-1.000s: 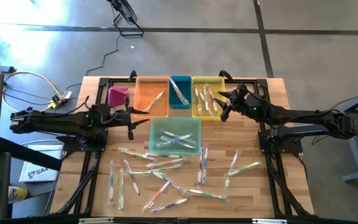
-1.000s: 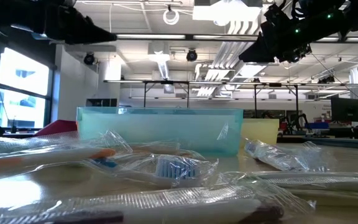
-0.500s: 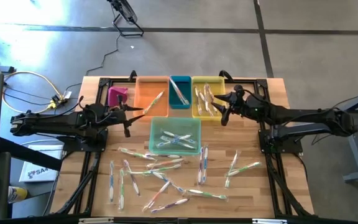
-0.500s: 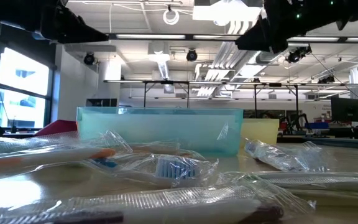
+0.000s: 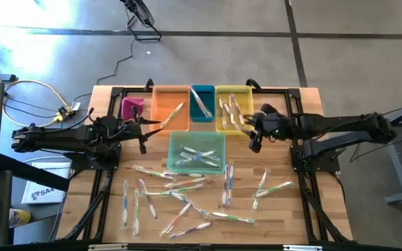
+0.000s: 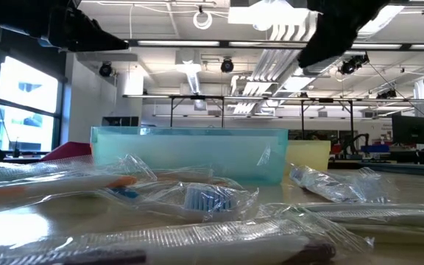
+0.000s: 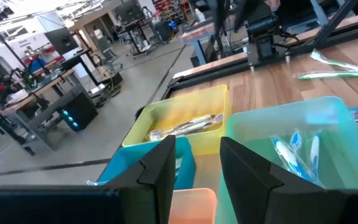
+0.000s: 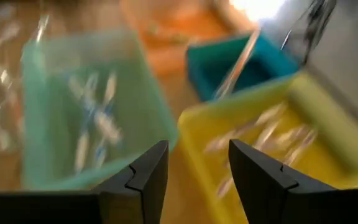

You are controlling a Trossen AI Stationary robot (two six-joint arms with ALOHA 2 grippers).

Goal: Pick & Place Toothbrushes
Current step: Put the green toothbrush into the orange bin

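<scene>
We see a wooden table [image 5: 306, 97] carrying five bins. At the back stand the orange bin [image 5: 171, 106], the teal bin [image 5: 202, 102] and the yellow bin [image 5: 233, 109]; the pale green bin [image 5: 197, 152] sits in front of them, and a small pink bin [image 5: 131, 107] lies left of the orange one. Many toothbrushes [image 5: 187, 199] lie scattered across the front of the table, and others rest inside the orange, teal, yellow and green bins. Our left gripper [image 5: 144, 130] hovers beside the orange bin, fingers parted and holding nothing. Our right gripper [image 5: 253, 133] hangs at the yellow bin's front right corner, fingers likewise apart and empty.
</scene>
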